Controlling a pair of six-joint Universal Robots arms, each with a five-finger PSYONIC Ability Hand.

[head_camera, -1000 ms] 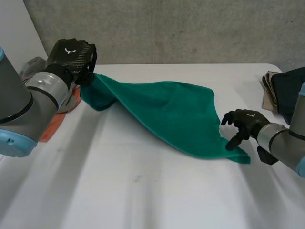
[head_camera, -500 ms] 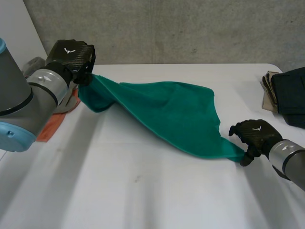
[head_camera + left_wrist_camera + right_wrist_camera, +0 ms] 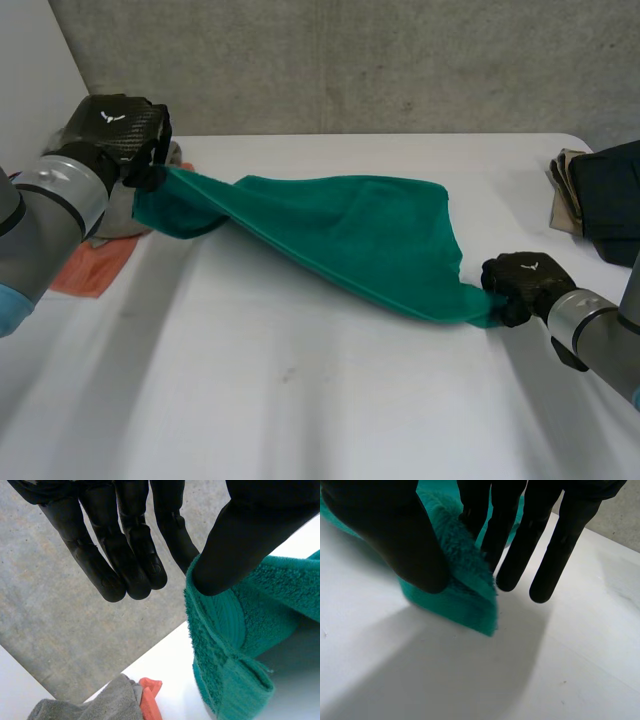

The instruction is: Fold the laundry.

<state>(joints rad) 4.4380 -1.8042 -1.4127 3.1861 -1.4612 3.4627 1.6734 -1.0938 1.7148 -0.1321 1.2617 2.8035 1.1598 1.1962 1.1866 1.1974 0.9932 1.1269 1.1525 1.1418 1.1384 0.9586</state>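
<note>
A green towel (image 3: 350,240) is stretched between my two hands, its left end lifted off the white table. My left hand (image 3: 115,128) is raised at the far left, and its thumb and fingers pinch one bunched corner. In the left wrist view the thumb (image 3: 235,540) presses onto the towel's hemmed edge (image 3: 225,635) beside the fingers. My right hand (image 3: 522,283) is low at the right, shut on the towel's opposite corner. In the right wrist view its thumb (image 3: 395,540) and fingers (image 3: 517,540) clamp that corner (image 3: 465,595) just above the table.
An orange cloth (image 3: 88,272) and a grey cloth (image 3: 120,218) lie at the left edge, below my left hand. A stack of dark and beige folded clothes (image 3: 598,200) sits at the right edge. A concrete wall runs behind the table.
My right hand came down onto the towel's near right corner and closed on it. My left hand moved left with its corner, drawing the towel tighter.
</note>
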